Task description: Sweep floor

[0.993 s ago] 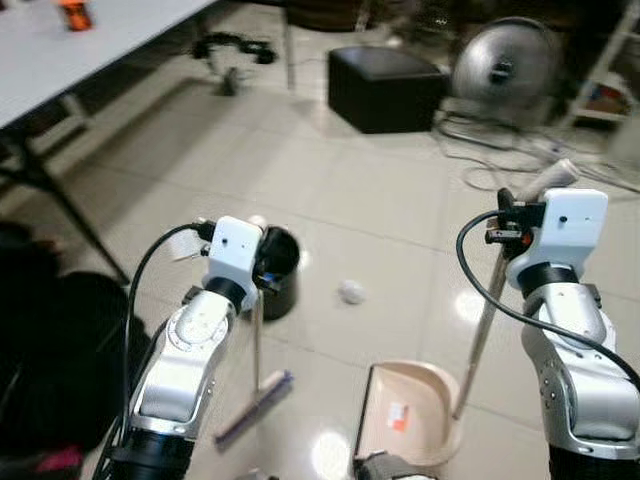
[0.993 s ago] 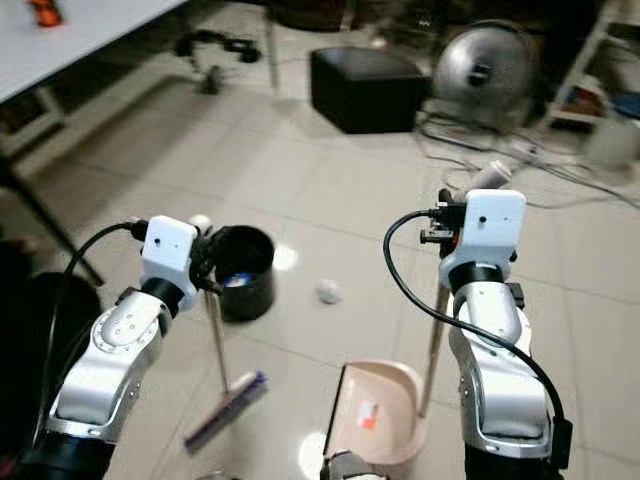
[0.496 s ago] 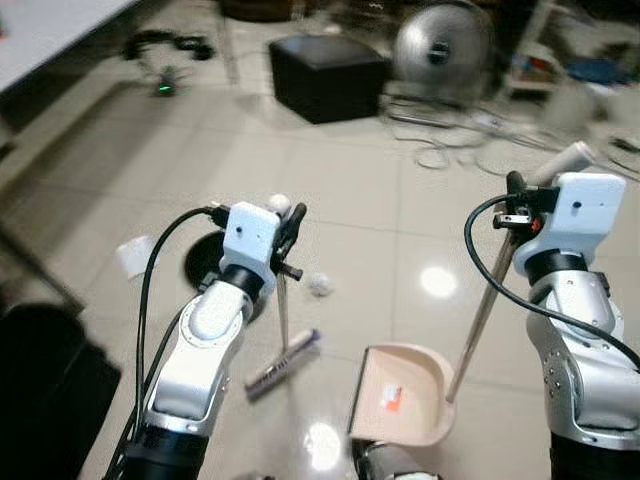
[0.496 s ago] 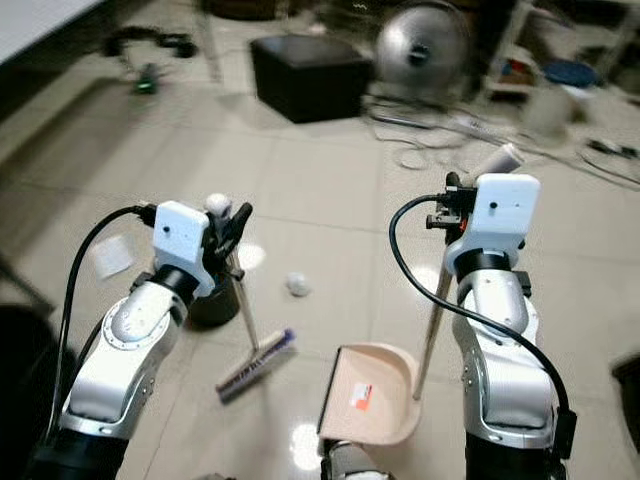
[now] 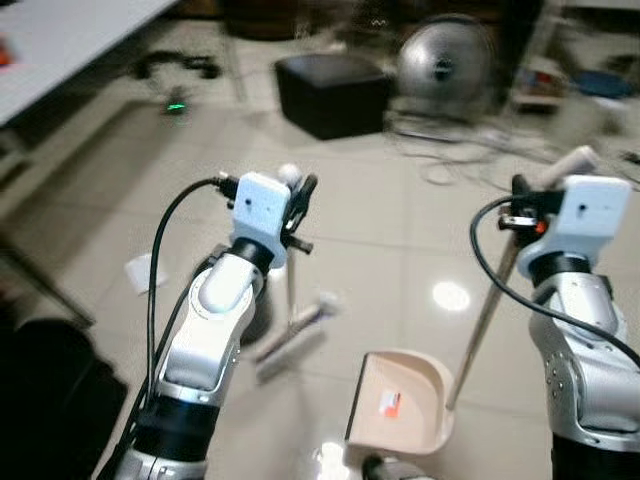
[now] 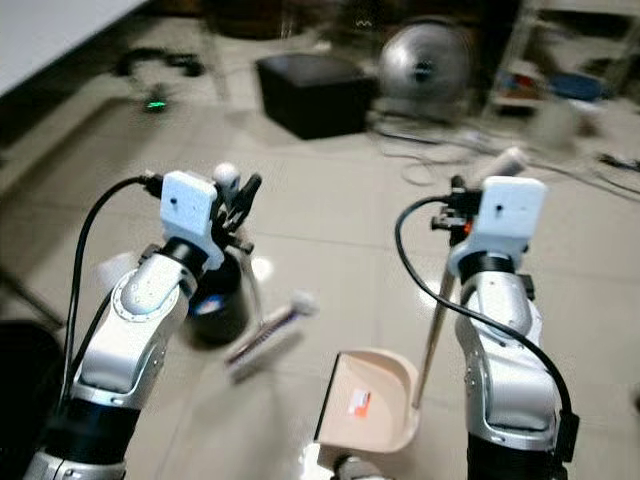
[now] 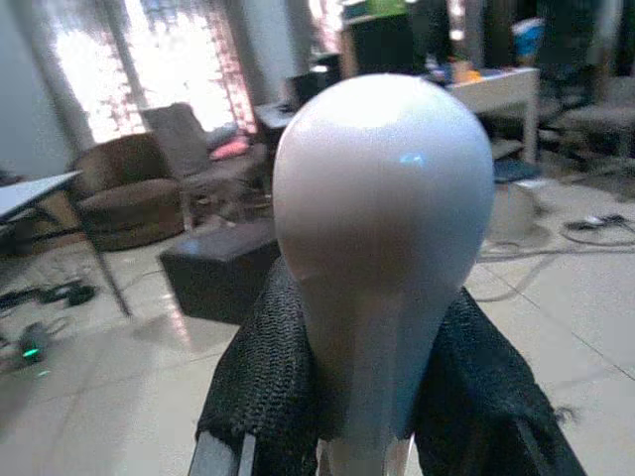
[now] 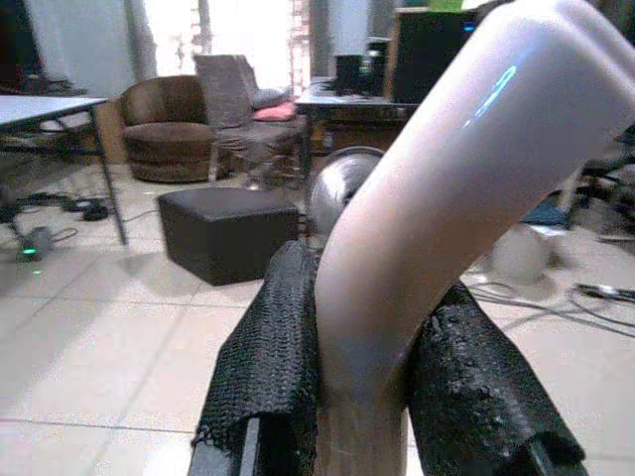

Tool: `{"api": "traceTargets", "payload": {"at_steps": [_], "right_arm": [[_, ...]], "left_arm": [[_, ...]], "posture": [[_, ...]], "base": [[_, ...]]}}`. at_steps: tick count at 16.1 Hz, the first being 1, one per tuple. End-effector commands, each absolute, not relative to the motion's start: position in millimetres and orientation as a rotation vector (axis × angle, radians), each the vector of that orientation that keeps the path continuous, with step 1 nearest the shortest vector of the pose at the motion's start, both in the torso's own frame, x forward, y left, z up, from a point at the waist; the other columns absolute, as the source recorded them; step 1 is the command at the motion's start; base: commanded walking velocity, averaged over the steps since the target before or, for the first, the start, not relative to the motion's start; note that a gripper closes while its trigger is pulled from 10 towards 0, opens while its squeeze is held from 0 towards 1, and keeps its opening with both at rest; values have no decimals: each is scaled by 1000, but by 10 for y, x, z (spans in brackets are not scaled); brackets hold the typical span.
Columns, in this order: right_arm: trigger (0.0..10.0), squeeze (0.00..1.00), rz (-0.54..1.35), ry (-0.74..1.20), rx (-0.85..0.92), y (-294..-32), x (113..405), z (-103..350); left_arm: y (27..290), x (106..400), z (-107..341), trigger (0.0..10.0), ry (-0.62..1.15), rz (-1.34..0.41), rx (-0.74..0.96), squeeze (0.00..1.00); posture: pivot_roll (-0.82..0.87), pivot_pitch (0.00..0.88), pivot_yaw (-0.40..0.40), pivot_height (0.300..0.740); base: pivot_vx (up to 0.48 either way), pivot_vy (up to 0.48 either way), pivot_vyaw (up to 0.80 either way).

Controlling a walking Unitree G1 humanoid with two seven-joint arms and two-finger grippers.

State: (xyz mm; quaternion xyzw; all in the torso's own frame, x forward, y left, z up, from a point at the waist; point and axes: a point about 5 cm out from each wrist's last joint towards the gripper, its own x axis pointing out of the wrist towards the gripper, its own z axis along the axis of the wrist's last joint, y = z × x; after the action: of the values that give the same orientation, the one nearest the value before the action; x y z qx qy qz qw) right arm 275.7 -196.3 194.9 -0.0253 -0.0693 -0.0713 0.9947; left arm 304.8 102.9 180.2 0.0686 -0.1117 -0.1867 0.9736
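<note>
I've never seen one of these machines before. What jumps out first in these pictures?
Two silver arms reach out over a shiny tiled floor, each with a cleaning tool clamped between black fingers. The left gripper holds a small broom by its rounded white handle top, its blurred brush head low beside a black bin. The right gripper holds the long handle of a beige dustpan resting on the floor just ahead.

A lived-in home room that doubles as a workspace, floored in glossy pale tiles point(image 5: 380, 230). Ahead of the left gripper point(image 7: 382, 416) a brown armchair point(image 7: 124, 193) stands by bright curtained windows point(image 7: 179, 59), with a black ottoman point(image 5: 330, 92) nearer. Beyond the right gripper point(image 8: 372, 426) stand a round metal fan point(image 5: 445, 62) and loose cables point(image 5: 450, 160) across the floor. A white table point(image 5: 70, 40) runs far off to the left gripper's side.
</note>
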Motion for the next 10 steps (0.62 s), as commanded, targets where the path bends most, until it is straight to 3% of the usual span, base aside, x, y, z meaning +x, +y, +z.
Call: {"api": "traceTargets", "payload": {"at_steps": [1,4,10], "right_arm": [[10000,0,-130,-176,-32,-1926,2754,2019],[10000,0,-137,-174,-32,-1935,2756,2018],[10000,0,-131,-180,-32,-1913,2755,2016]], "left_arm": [[1061,3060,1874,10000,-258,-358,147,0],[1078,3065,1842,10000,-251,-350,150,0],[1108,3077,1842,10000,-250,-341,144,0]], "posture": [[-105,85,65,740],[-103,79,64,740],[-103,63,68,740]], "base": [[364,0,-525],[369,0,-800],[367,0,0]]}}
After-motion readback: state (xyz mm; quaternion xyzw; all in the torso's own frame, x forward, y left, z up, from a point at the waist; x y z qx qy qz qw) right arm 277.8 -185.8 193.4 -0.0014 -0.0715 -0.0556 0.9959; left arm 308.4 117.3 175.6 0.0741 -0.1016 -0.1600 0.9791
